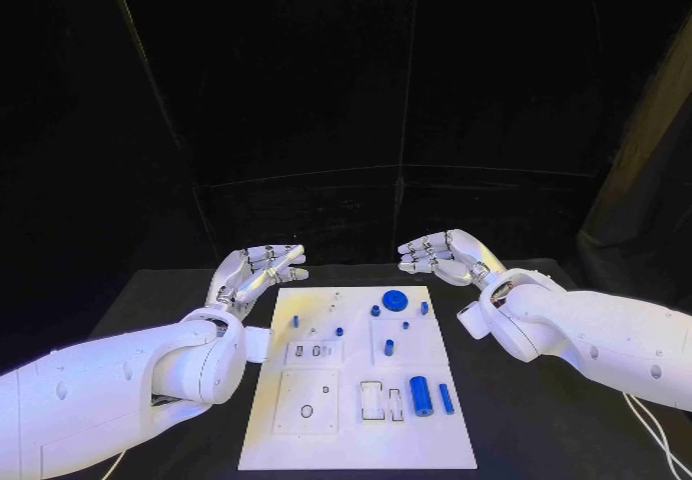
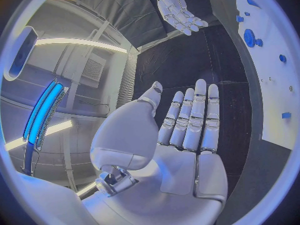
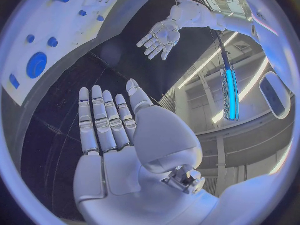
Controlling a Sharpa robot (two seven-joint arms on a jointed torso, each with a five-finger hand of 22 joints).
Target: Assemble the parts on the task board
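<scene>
**Nothing picked up yet**

My left hand (image 1: 257,272) and right hand (image 1: 450,255) hover with fingers apart, holding nothing, at the task board's (image 1: 433,440) twelve o'clock edge. I'd lower slowly onto one blue part (image 1: 420,396).

The left arm (image 1: 130,385) covers the board's (image 1: 361,440) left edge near its middle in the head view, and both arms run out of that picture at its sides. The board's small recesses and the tiny blue parts (image 1: 340,331) near its far end are too small to tell by shape. In the left wrist view the board (image 2: 275,100) is cut off by the circle's rim, so only a strip with a few blue parts (image 2: 250,37) shows. In the right wrist view the board (image 3: 75,30) is likewise cut by the rim, and the blue disc (image 3: 37,64) on it is blurred at its edges
</scene>
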